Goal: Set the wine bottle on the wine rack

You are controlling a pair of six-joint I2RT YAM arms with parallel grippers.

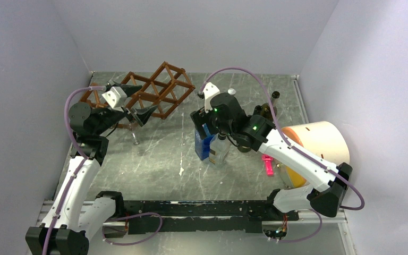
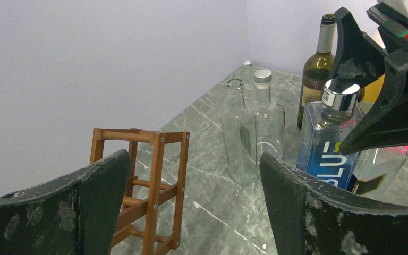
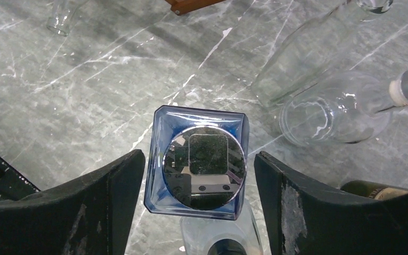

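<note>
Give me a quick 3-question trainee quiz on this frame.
1. True or false: the right gripper has its jaws open, one on each side of the blue bottle.
2. Which arm's gripper is nearer the wine rack?
3. The wine bottle is: A) lying in the rack; B) standing upright on the table; C) tipped on its side.
Key: 1 true; 2 the left gripper; 3 B.
</note>
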